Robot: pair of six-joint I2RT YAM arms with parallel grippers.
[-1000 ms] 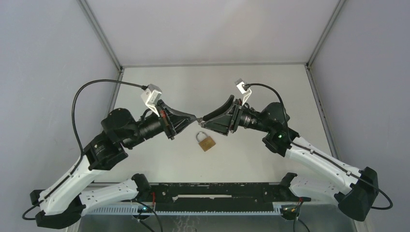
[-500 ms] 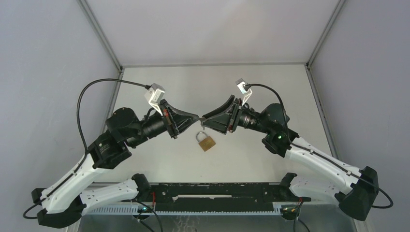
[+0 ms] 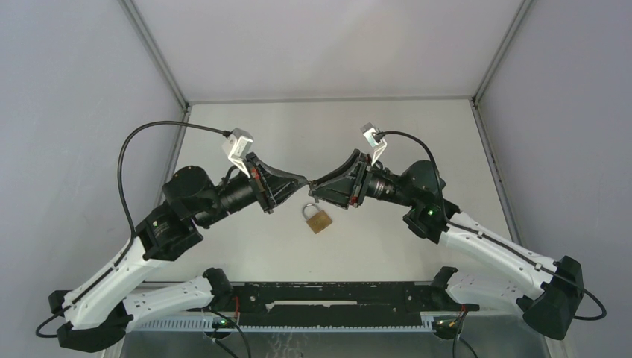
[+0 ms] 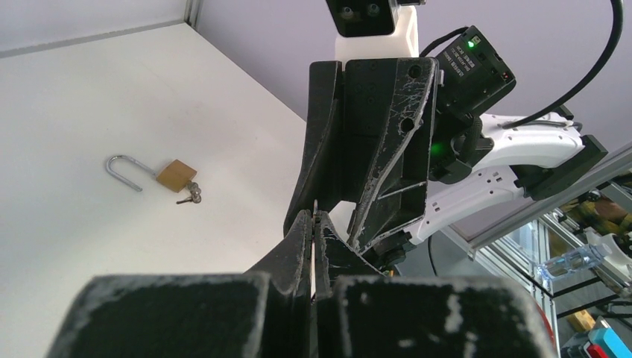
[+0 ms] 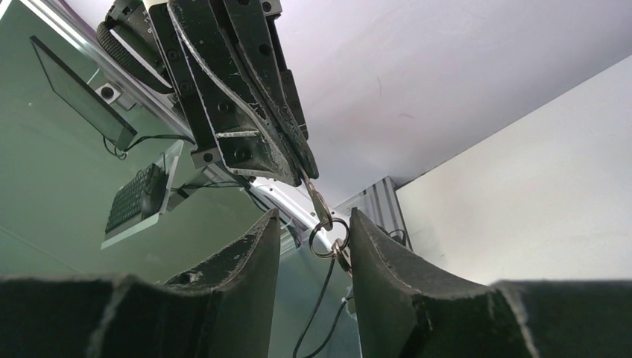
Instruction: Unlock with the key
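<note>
A brass padlock (image 3: 318, 218) lies flat on the white table under the spot where my two grippers meet. It also shows in the left wrist view (image 4: 175, 175), with a small metal key piece (image 4: 191, 195) by its body. My left gripper (image 3: 302, 181) is shut on a flat silver key (image 5: 316, 198). A key ring (image 5: 329, 239) with a second small piece hangs from that key. My right gripper (image 5: 313, 218) is open, its two fingers on either side of the hanging ring, which sits close to the right-hand finger (image 5: 373, 246). Only a thin sliver of the key shows between my left fingertips (image 4: 314, 216).
The two arms meet tip to tip above the table's middle (image 3: 308, 183). A black rail (image 3: 328, 298) runs along the near edge between the arm bases. Grey walls close in the table on the left, right and back.
The left arm stayed almost still with the key. The right gripper narrowed its opening, and its fingers now stand around the hanging ring. The padlock has not moved.
</note>
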